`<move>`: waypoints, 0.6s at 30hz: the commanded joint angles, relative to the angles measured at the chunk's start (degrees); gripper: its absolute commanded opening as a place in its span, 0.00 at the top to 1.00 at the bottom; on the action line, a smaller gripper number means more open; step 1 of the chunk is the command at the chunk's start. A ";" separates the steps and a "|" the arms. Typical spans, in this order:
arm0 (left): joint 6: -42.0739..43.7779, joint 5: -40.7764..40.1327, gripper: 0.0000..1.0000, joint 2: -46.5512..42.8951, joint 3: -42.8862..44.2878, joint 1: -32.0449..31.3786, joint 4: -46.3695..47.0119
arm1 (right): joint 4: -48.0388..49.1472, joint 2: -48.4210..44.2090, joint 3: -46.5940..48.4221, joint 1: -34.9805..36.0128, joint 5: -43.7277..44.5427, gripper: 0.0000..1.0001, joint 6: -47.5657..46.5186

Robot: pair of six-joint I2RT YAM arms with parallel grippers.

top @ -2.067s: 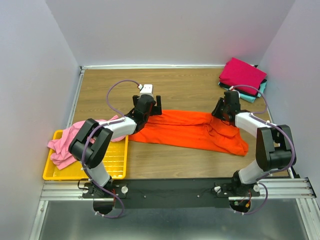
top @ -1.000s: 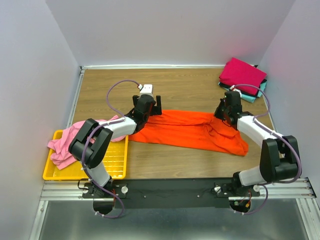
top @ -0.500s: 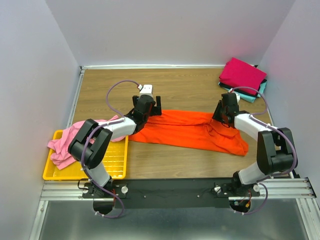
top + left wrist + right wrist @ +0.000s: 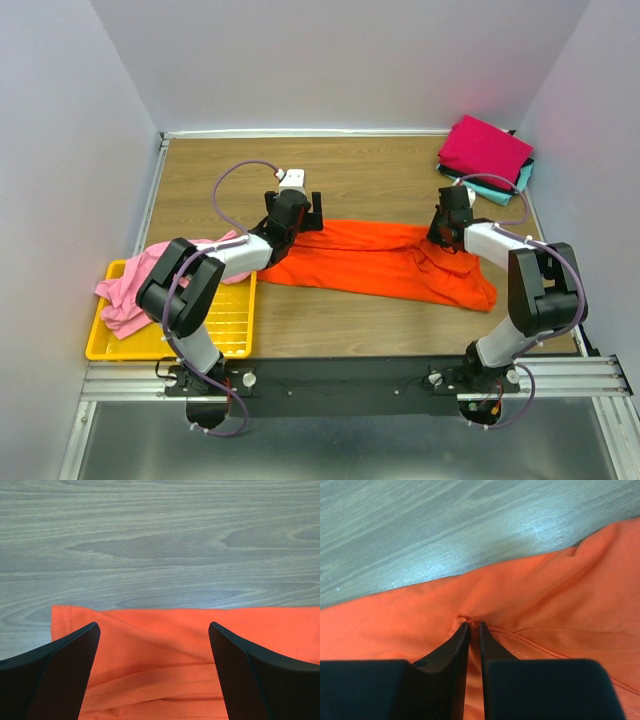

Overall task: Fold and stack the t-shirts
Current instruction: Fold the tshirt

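We count one orange shirt (image 4: 380, 258), lying rumpled across the middle of the wooden table (image 4: 380, 180).

Left gripper (image 4: 154, 630): jaws spread wide, empty, poised over the shirt's far hem near its left corner.

Right gripper (image 4: 474, 626): jaws pinched together on a small pucker of orange cloth near the shirt's right end.

We also note one pink shirt (image 4: 125, 290), heaped over the yellow tray (image 4: 225, 335) at the near left.

Folded shirts (image 4: 487, 150): stacked at the far right corner, magenta on top.
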 commanded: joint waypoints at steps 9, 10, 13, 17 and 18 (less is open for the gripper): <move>0.49 -0.16 0.03 -0.90 -0.43 0.21 0.49 | -1.02 -6.54 -1.62 0.52 -2.41 0.99 -0.27; 0.49 -0.16 0.03 -0.91 -0.43 0.21 0.49 | -1.02 -8.38 -2.06 0.52 -2.50 0.99 0.17; 0.58 -0.07 0.03 -0.73 -0.34 0.30 0.40 | -1.37 -11.55 -3.90 1.22 -2.15 0.99 0.96; 0.58 0.02 0.03 -0.29 -0.08 0.21 0.22 | -2.95 -14.19 -5.84 2.54 -1.10 0.99 1.84; 0.66 0.02 0.03 -0.20 -0.08 0.21 0.22 | -3.30 -14.81 -6.28 3.32 -0.66 1.00 2.19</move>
